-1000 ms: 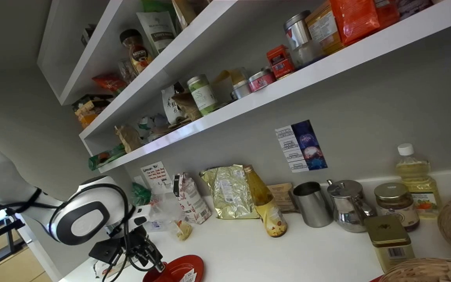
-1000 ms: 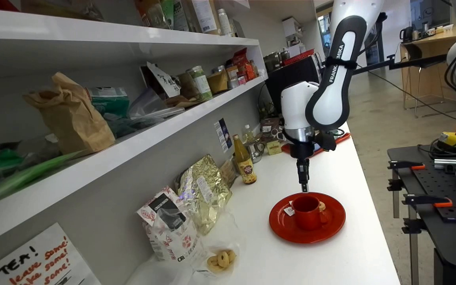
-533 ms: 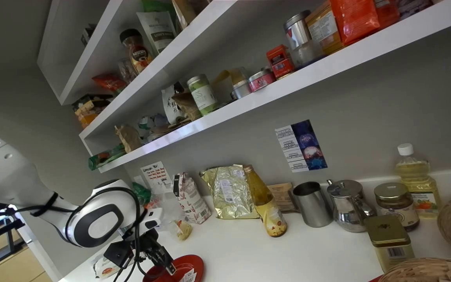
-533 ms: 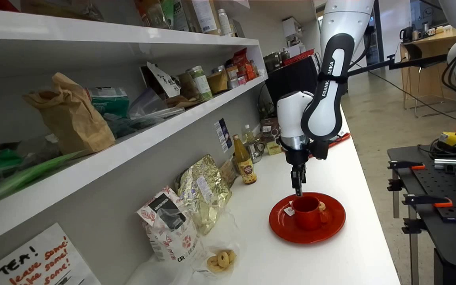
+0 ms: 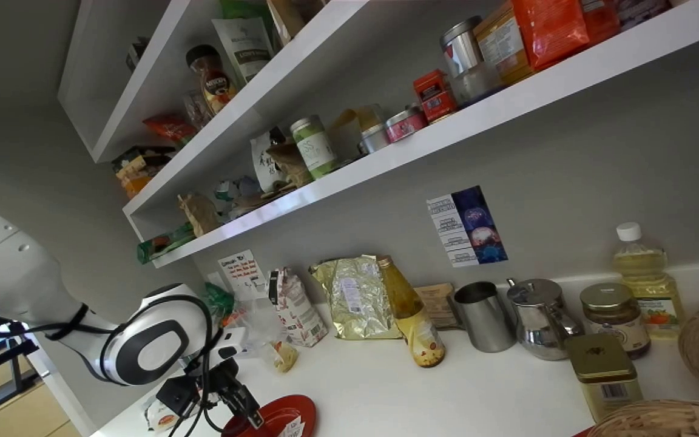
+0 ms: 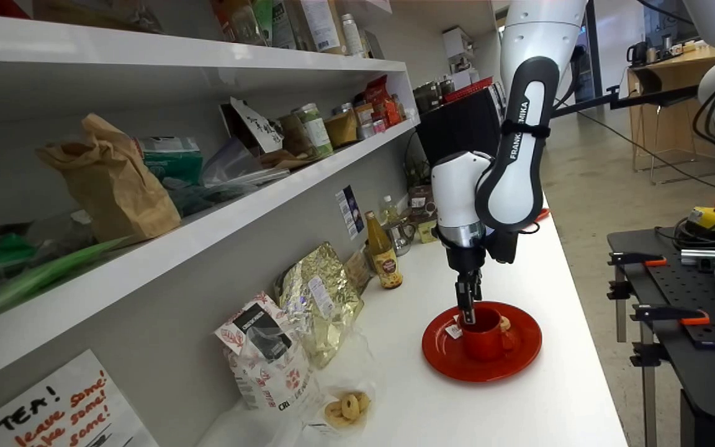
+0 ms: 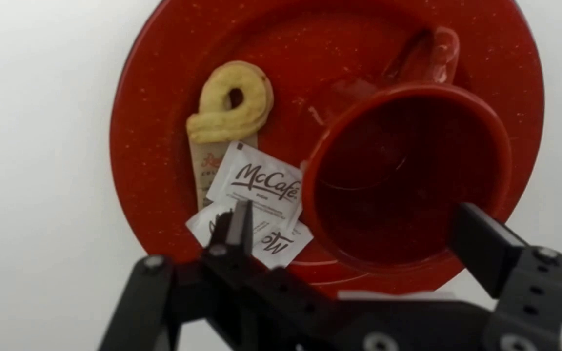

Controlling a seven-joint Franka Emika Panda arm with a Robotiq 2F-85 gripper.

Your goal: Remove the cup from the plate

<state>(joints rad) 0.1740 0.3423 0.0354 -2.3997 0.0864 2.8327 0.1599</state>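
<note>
Gripper (image 7: 356, 224) unloaded, red mug (image 7: 408, 180) unlifted

It hangs spread wide by the mug, which in the wrist view sits at four o'clock on the red plate (image 7: 339, 48). Reaching looks nearly done; grasp and removal remain.

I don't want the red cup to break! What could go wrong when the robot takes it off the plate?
The open gripper might bump the red cup, since in the wrist view one finger shows over the cup's mouth. The other finger shows over the white packets, so it could shove them across the plate. If just one wall is pinched, the cup might tip or slip.
</note>
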